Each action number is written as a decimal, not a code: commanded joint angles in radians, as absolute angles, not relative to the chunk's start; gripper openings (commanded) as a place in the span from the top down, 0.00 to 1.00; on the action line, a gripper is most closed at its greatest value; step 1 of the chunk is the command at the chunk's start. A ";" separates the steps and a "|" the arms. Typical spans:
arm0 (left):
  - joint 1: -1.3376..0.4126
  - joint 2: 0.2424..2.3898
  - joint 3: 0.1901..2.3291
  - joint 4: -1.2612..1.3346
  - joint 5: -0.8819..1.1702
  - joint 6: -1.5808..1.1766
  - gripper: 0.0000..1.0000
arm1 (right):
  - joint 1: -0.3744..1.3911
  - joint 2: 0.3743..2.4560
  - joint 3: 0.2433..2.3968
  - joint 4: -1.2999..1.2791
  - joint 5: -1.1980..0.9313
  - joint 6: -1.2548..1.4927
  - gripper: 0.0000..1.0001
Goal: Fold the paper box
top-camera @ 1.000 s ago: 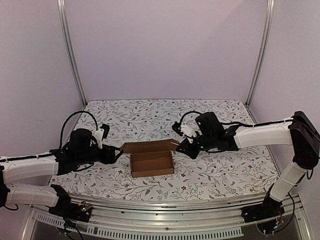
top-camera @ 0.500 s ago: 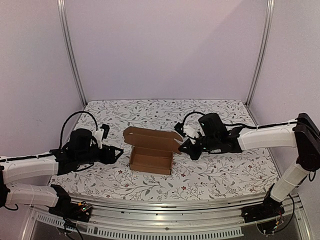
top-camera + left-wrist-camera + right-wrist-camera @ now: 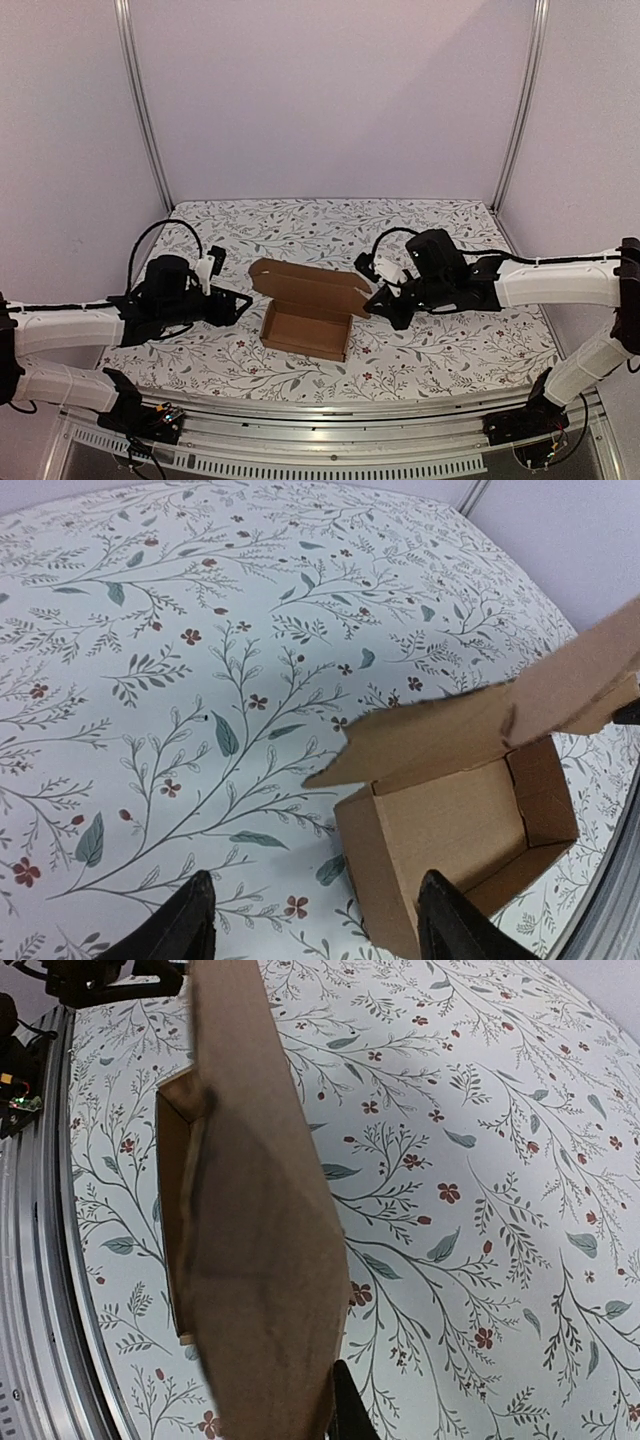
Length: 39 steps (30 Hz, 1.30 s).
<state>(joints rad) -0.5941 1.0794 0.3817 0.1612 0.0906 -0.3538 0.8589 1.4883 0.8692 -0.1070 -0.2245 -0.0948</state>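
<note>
Your right fingers are pinched together on the right end of the lid of the paper box, which sits mid-frame in the top view on the floral bench. Your left fingers hang apart just left of it, touching nothing. With nothing bracing it, swinging the lid could drag or tip the box, or the thin edge could slip free.

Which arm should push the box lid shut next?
Right. The right pincer pinches the raised lid of the paper box; the left pincer is open beside it, touching nothing.
</note>
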 commanded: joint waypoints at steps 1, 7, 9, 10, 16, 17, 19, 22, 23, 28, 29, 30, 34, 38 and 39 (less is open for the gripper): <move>-0.583 1.174 0.426 0.278 0.125 -0.299 0.32 | 0.874 1.410 0.835 -0.175 -0.244 -0.098 1.00; -0.583 1.289 0.431 0.402 0.240 -0.277 0.37 | 0.882 1.325 0.775 -0.197 -0.252 -0.076 1.00; -0.584 1.302 0.427 0.422 0.305 -0.275 0.40 | 0.882 1.312 0.761 -0.205 -0.251 -0.073 1.00; -0.584 1.300 0.421 0.430 0.330 -0.272 0.40 | 0.881 1.307 0.756 -0.210 -0.252 -0.072 1.00; -0.584 1.220 0.376 0.451 0.377 -0.239 0.40 | 0.882 1.290 0.737 -0.227 -0.277 -0.072 1.00; -0.584 1.209 0.376 0.446 0.377 -0.230 0.40 | 0.881 1.290 0.736 -0.228 -0.281 -0.072 1.00; -0.584 1.199 0.378 0.425 0.371 -0.204 0.39 | 0.881 1.292 0.731 -0.225 -0.297 -0.074 1.00; -0.584 1.203 0.387 0.409 0.395 -0.170 0.39 | 0.882 1.291 0.729 -0.223 -0.320 -0.075 1.00; -0.584 1.210 0.391 0.408 0.412 -0.165 0.39 | 0.882 1.292 0.729 -0.222 -0.325 -0.075 1.00; -0.584 1.267 0.416 0.408 0.473 -0.152 0.40 | 0.881 1.297 0.730 -0.215 -0.347 -0.068 1.00; -0.584 1.276 0.419 0.412 0.472 -0.152 0.41 | 0.881 1.299 0.730 -0.213 -0.348 -0.068 1.00; -0.584 1.283 0.420 0.418 0.474 -0.152 0.42 | 0.881 1.299 0.730 -0.212 -0.351 -0.068 1.00; -0.584 1.298 0.420 0.439 0.481 -0.161 0.45 | 0.881 1.309 0.733 -0.210 -0.359 -0.068 1.00; -0.586 1.296 0.419 0.436 0.484 -0.167 0.47 | 0.881 1.317 0.733 -0.208 -0.356 -0.068 0.99; -0.586 1.295 0.419 0.436 0.486 -0.169 0.47 | 0.881 1.320 0.733 -0.206 -0.354 -0.069 0.99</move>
